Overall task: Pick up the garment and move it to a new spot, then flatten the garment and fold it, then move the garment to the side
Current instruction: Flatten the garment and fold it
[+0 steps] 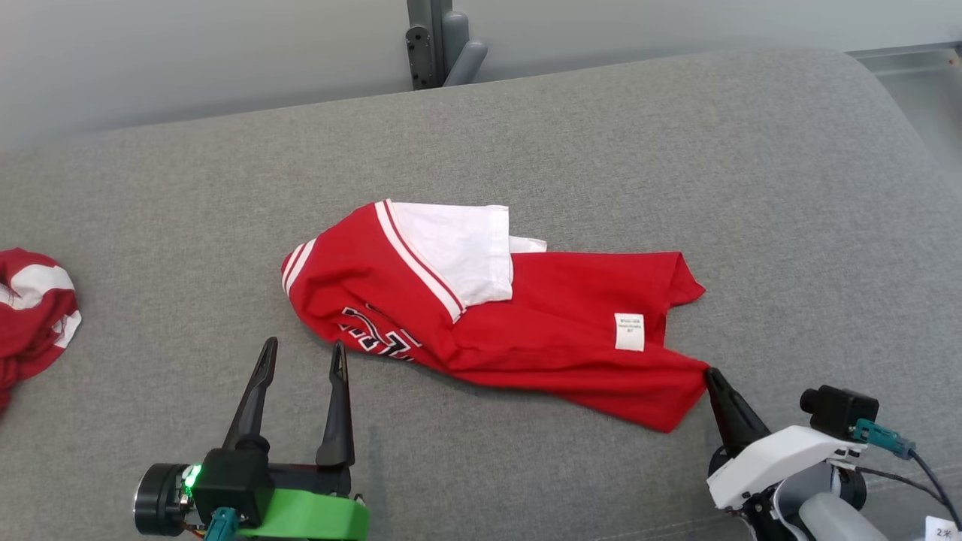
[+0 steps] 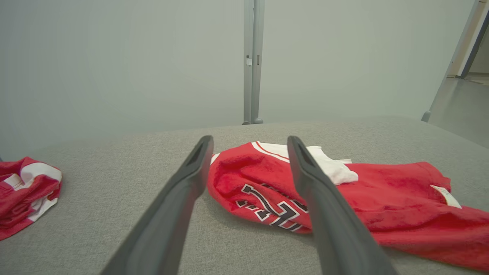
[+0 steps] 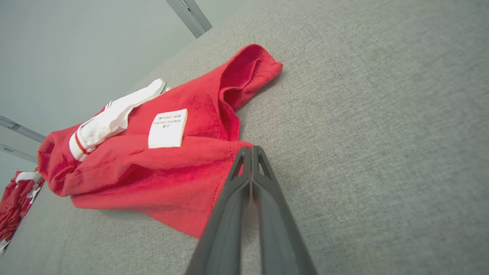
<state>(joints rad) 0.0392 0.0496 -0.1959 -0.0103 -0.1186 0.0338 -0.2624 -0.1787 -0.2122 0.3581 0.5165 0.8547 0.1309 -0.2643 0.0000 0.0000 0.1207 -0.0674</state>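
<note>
The garment [image 1: 526,330] is a red jersey with white striped trim, black-and-white lettering and a white label, lying crumpled on the grey padded surface [image 1: 601,150]. My right gripper [image 1: 710,372] is shut, its tips pinched on the hem at the garment's near right corner. The right wrist view shows the closed right gripper [image 3: 251,148] meeting the red edge of the garment [image 3: 160,172]. My left gripper [image 1: 304,344] stands open just left of the lettered end, touching nothing. In the left wrist view the garment [image 2: 382,198] lies beyond the spread fingers of the left gripper [image 2: 249,140].
A second red-and-white bundle of cloth [image 1: 34,308] lies at the surface's left edge, also seen as cloth [image 2: 26,191] in the left wrist view. A grey metal post [image 1: 443,45] stands behind the far edge. The surface rounds off at the right.
</note>
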